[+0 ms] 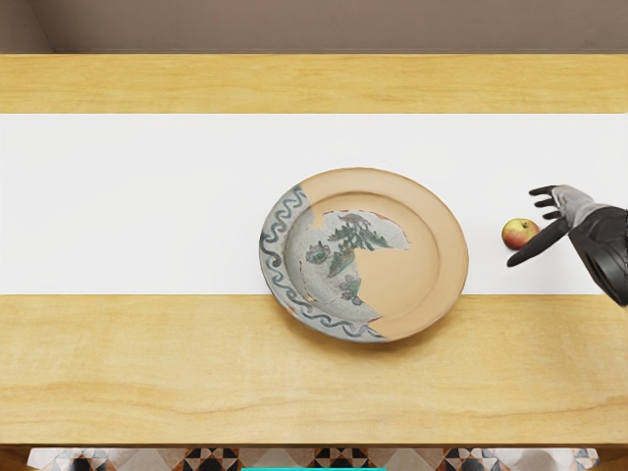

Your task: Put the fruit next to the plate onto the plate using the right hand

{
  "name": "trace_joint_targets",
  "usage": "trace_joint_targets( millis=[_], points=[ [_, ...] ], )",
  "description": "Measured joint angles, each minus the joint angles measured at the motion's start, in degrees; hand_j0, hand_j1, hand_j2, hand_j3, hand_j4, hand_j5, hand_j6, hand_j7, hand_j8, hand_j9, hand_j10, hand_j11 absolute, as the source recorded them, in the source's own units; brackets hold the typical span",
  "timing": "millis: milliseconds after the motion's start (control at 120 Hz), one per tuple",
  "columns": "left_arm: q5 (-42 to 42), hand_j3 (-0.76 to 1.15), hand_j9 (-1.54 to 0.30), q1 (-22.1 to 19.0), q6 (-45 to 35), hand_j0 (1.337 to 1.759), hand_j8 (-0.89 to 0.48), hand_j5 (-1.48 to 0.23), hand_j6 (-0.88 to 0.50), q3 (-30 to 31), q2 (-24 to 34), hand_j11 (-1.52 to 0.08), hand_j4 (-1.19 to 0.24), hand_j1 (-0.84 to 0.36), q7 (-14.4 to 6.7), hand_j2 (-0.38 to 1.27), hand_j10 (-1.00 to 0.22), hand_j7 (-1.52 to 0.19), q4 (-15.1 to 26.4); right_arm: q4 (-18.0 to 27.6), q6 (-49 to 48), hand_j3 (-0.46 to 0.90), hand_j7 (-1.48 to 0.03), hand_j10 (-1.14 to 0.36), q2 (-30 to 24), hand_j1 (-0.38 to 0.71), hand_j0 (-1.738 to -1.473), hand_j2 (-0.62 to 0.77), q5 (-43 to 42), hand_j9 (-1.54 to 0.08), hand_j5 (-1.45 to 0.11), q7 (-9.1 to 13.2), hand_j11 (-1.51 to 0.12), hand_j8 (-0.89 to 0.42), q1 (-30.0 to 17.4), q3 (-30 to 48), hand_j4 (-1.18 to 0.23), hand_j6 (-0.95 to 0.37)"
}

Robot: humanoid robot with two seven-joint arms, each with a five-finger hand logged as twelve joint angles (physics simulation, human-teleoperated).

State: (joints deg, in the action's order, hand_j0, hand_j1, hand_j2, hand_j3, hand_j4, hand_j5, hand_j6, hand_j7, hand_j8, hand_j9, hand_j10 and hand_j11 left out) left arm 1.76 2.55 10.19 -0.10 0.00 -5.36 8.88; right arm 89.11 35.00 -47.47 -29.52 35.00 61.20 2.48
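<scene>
A small red-yellow apple [518,233] lies on the white runner just right of the plate [432,265], a tan dish with a grey-blue patterned left part. My right hand [546,224] comes in from the right edge and hovers beside the apple, fingers spread open; its thumb reaches under the fruit's right side while the other fingers point left above it. Nothing is grasped. The left arm does not show.
A white runner [147,201] crosses the wooden table [196,363] from left to right. The table's front edge runs along the bottom, with patterned floor [334,458] below it.
</scene>
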Motion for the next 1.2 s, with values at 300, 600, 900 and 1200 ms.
trace_joint_targets(
  millis=[300, 600, 900, 1200],
  points=[
    [0.0, 0.0, -0.3, 0.0, 0.0, 1.658, -0.23, -0.3, -0.23, 0.0, 0.0, -0.3, -0.23, 0.07, 0.0, 0.05, -0.23, -0.3, 0.0, -3.63, 0.03, 0.0, -0.37, -0.28, 3.58, -0.01, -1.658, -0.05, 0.01, -0.37, -0.37, 0.0, -0.37, -0.28, -0.18, -0.03, -0.28, -0.28],
    [0.0, 0.0, -0.3, 0.0, 0.0, 1.658, -0.23, -0.3, -0.23, 0.0, 0.0, -0.3, -0.23, 0.07, 0.0, 0.05, -0.23, -0.3, 0.0, -5.44, 0.03, 0.0, -0.45, -0.35, 4.95, 0.07, -1.658, -0.07, -0.24, -0.46, -0.45, 0.01, -0.45, -0.3, -0.6, -0.08, -0.36, -0.35],
    [0.0, 0.0, -0.3, 0.0, 0.0, 1.658, -0.23, -0.3, -0.23, 0.0, 0.0, -0.3, -0.23, 0.07, 0.0, 0.05, -0.23, -0.3, 0.0, -7.05, 0.02, 0.0, -0.64, -0.49, 5.56, 0.24, -1.658, -0.09, -0.19, -0.64, -0.63, 0.01, -0.64, -0.43, -1.07, 0.22, -0.5, -0.51],
    [0.01, 0.0, -0.3, 0.0, 0.0, 1.658, -0.23, -0.3, -0.23, -0.01, 0.0, -0.3, -0.23, 0.07, 0.01, 0.05, -0.23, -0.3, 0.0, -8.71, -0.23, 0.0, -0.79, -0.59, 6.06, 0.28, -1.649, 0.21, -0.76, -0.82, -0.8, -0.09, -0.82, -0.47, -1.92, 0.5, -0.61, -0.55]
  ],
)
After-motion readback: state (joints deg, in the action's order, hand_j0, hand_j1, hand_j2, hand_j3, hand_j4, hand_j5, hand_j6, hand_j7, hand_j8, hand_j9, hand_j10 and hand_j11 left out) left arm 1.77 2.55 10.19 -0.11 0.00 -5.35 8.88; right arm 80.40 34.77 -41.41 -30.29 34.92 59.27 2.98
